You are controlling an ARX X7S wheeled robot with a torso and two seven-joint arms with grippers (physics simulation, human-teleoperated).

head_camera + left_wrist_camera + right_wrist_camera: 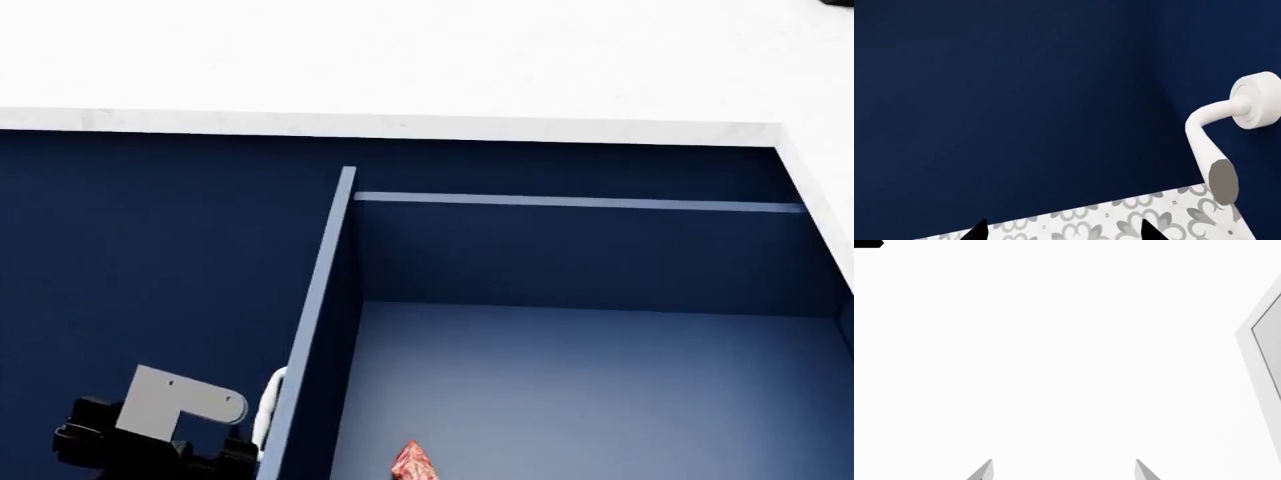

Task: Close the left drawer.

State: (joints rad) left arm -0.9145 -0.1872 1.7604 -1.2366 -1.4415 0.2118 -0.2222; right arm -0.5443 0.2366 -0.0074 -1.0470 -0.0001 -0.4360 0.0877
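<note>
Right now I am looking down from the head view at the left drawer (574,370), and it is standing wide open under the white table (400,60). Its thin slate-blue front panel (314,330) is running toward me, and one of its side walls is sitting just below the table's edge. A small red thing (414,462) is lying on the drawer floor near the bottom edge of the picture; I cannot tell what it is.

My left arm (154,425) is showing at the lower left, just outside that front panel, with a grey bracket on top of its black parts. A bit of white is peeking out between the arm and the panel.

In the left wrist view, I am seeing a flat navy-blue panel (1001,100) filling most of the picture. A white curved handle (1217,135) is sticking out of the blue on a round post. The left gripper (1064,231) is showing only two black tips, and they are standing apart with nothing between them. Below them a grey and white patterned floor (1121,220) is showing.

In the right wrist view, the right gripper (1064,471) is showing two grey tips, also apart and holding nothing. It is pointing at a plain white surface (1054,350).
</note>
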